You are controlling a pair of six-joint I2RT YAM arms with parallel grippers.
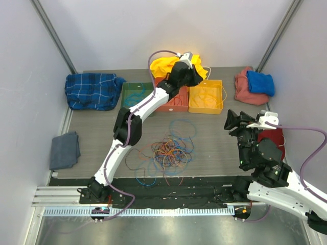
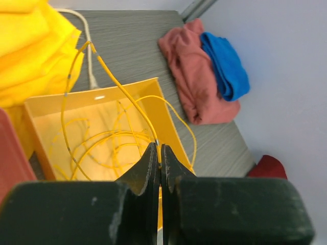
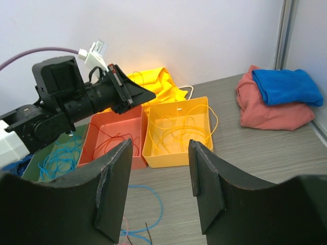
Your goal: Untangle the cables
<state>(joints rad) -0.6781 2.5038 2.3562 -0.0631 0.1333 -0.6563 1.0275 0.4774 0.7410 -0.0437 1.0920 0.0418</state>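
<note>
We see the tangle of cables [image 1: 166,153] lying in the middle of the table [image 1: 219,148], between the 2 arms. Behind it stands the yellow bin [image 2: 46,107]. Our left gripper [image 2: 159,153] hangs over that bin, its jaws clamped on 1 yellow cable [image 2: 122,92]. Our right gripper [image 3: 159,153] hovers with its fingers spread apart.

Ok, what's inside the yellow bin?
Loose yellow cables coil in the yellow bin; one strand rises into the shut left gripper. Its fingers hide the bin's near part in the wrist view.

End of yellow cable [image 2: 118,86] behind fingers [image 2: 145,171]
</note>
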